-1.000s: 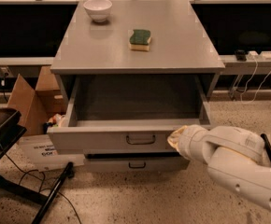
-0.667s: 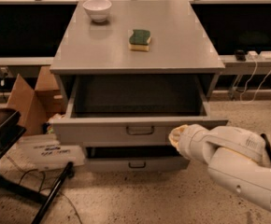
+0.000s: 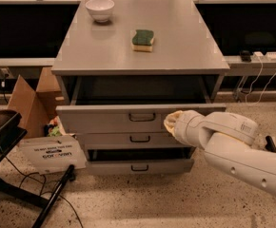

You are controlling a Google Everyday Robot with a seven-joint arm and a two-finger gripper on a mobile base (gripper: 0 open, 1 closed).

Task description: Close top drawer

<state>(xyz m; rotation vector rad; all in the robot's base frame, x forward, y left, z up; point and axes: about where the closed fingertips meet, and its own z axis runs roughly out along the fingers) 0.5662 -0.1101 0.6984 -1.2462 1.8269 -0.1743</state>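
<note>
The top drawer (image 3: 104,119) is a wide grey drawer with a small dark wire handle (image 3: 142,117) at its centre. It stands a short way out from the grey cabinet (image 3: 138,51), with part of its inside still showing. My gripper (image 3: 172,122) is at the end of the white arm and rests against the right part of the drawer front, just right of the handle. Two shorter drawer fronts (image 3: 138,139) sit below it.
A white bowl (image 3: 100,9) and a green-and-yellow sponge (image 3: 143,40) lie on the cabinet top. A cardboard box (image 3: 31,99) and a white sign (image 3: 50,153) are on the floor at the left, with a black frame (image 3: 4,141) and cables. Wall cables hang at the right.
The top drawer has slid inward a long way, from wide open to partly open. My gripper has moved forward with its front panel.
</note>
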